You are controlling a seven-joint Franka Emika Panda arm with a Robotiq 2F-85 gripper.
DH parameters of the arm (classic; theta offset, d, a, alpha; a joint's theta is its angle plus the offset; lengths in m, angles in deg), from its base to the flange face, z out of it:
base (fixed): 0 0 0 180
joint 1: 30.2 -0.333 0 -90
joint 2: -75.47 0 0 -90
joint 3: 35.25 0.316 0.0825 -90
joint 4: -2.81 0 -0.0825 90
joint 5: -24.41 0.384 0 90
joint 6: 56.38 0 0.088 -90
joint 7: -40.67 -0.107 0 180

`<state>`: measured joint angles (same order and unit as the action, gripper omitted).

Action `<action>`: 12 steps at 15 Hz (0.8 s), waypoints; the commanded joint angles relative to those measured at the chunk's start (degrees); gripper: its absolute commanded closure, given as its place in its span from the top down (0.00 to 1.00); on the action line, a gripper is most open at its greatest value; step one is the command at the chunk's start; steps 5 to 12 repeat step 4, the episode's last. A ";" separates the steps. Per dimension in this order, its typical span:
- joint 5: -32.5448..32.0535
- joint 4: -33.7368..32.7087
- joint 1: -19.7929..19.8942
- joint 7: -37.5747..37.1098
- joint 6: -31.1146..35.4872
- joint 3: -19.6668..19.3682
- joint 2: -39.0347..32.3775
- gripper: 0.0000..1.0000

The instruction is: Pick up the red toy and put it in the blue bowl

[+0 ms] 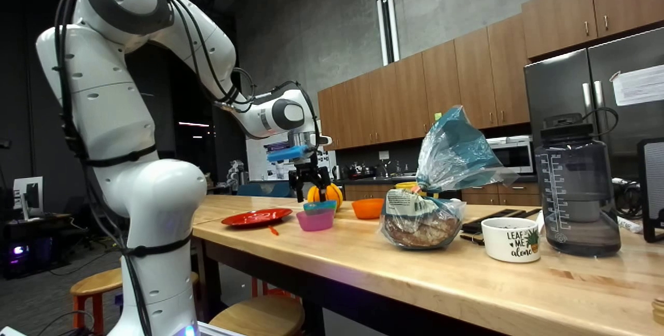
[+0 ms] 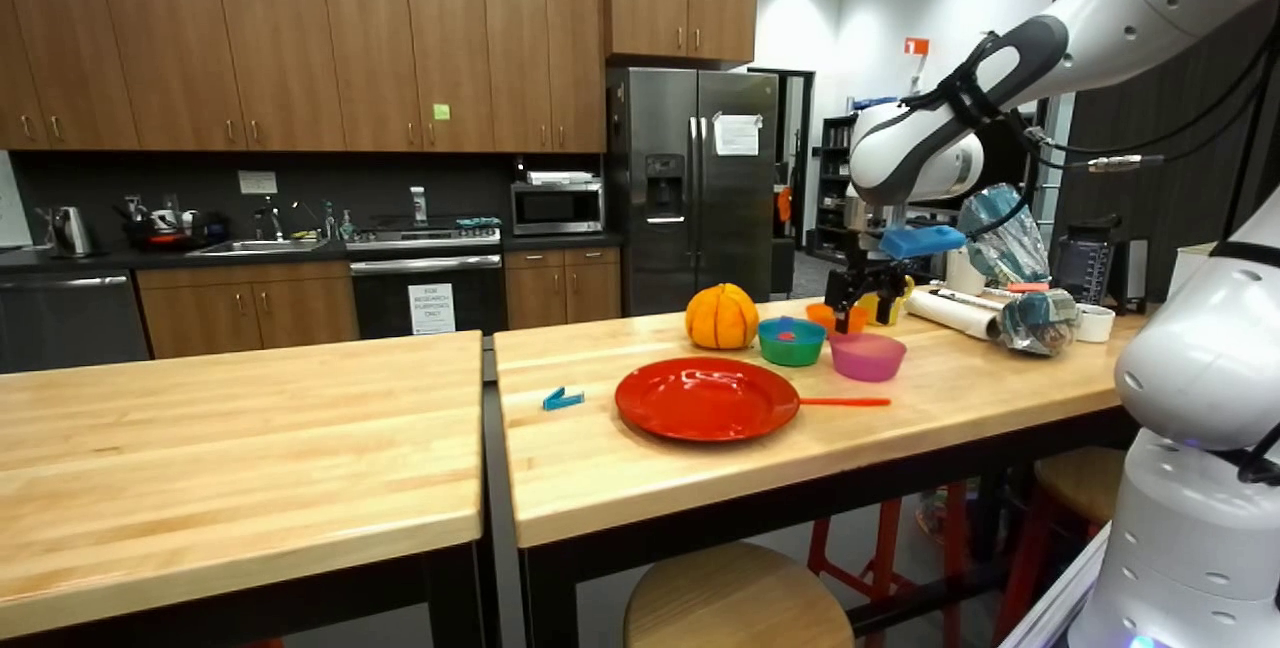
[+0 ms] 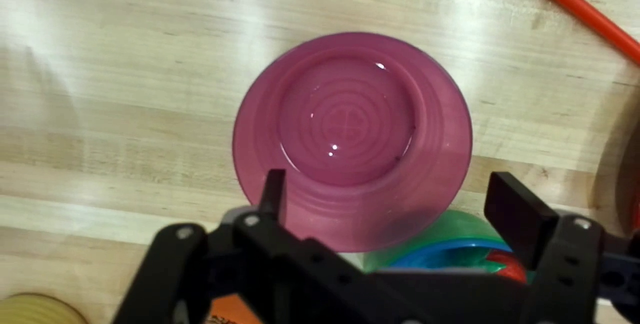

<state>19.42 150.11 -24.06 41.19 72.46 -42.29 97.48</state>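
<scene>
The blue bowl [image 2: 790, 343] looks teal-green outside and blue at the rim; it stands beside the magenta-pink bowl and also shows in an exterior view [image 1: 317, 205]. In the wrist view the blue bowl [image 3: 435, 251] is partly hidden behind my gripper. A red toy [image 3: 511, 265] with a green part beside it lies inside the blue bowl; only a piece of it shows. A small red spot [image 2: 787, 336] shows in the bowl in an exterior view. My gripper [image 3: 387, 189] is open and empty above the pink bowl; it shows in both exterior views [image 1: 311, 193] [image 2: 862, 310].
The magenta-pink bowl [image 3: 350, 124] is under my fingers. An orange bowl [image 2: 837, 318] and an orange pumpkin [image 2: 722, 316] stand nearby. A red plate [image 2: 708, 398], a red pen [image 3: 575, 9] and a blue clip [image 2: 563, 398] lie on the table. A bagged loaf [image 1: 423, 222] stands farther along.
</scene>
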 commanded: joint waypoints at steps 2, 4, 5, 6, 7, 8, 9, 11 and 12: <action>0.83 2.23 0.54 2.63 -1.63 -0.83 3.93 1.00; 0.51 2.52 0.97 2.23 -2.19 -0.95 4.63 1.00; 0.51 2.52 0.97 2.23 -2.19 -0.95 4.63 1.00; 0.51 2.52 0.97 2.23 -2.19 -0.95 4.63 1.00; 0.51 2.52 0.97 2.23 -2.19 -0.95 4.63 1.00; 0.51 2.52 0.97 2.23 -2.19 -0.95 4.63 1.00; 0.51 2.52 0.97 2.23 -2.19 -0.95 4.63 1.00; 0.51 2.52 0.97 2.23 -2.19 -0.95 4.63 1.00; 0.51 2.52 0.97 2.23 -2.19 -0.95 4.63 1.00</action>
